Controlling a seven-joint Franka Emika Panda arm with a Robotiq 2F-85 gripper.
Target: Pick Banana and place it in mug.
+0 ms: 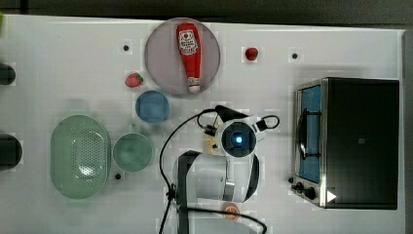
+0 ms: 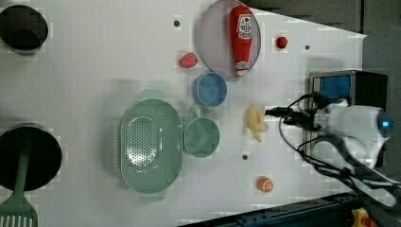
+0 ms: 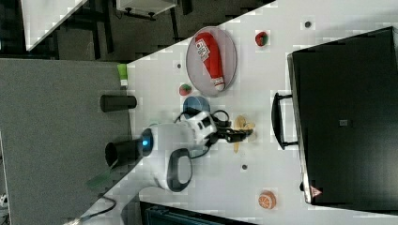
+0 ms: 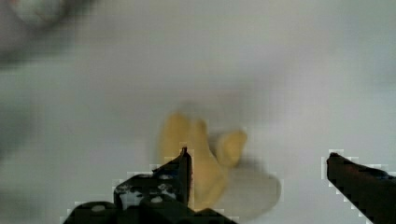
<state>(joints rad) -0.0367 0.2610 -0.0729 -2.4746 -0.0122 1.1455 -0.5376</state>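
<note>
The banana point(image 2: 256, 122) lies flat on the white table, pale yellow and peeled-looking; the wrist view has the banana point(image 4: 201, 158) close below. My gripper point(image 4: 259, 163) hangs open just over it, one black finger point(image 4: 177, 175) in front of the fruit and the other finger point(image 4: 359, 182) well off to its side, touching nothing. In the left view the gripper point(image 2: 270, 112) points at the banana's upper end. The pale teal mug point(image 2: 202, 137) stands upright and empty toward the left view's left of the banana, beside the green basket point(image 2: 150, 145). In the top view the arm covers most of the banana point(image 1: 210, 144), and the mug point(image 1: 132, 152) is clear.
A blue cup point(image 1: 152, 106) stands just beyond the mug. A red ketchup bottle point(image 1: 189, 56) lies on a grey plate point(image 1: 160, 63). A black toaster oven point(image 1: 348, 141) fills the top view's right side. An orange slice point(image 2: 265, 184) and a strawberry point(image 1: 134, 80) lie loose.
</note>
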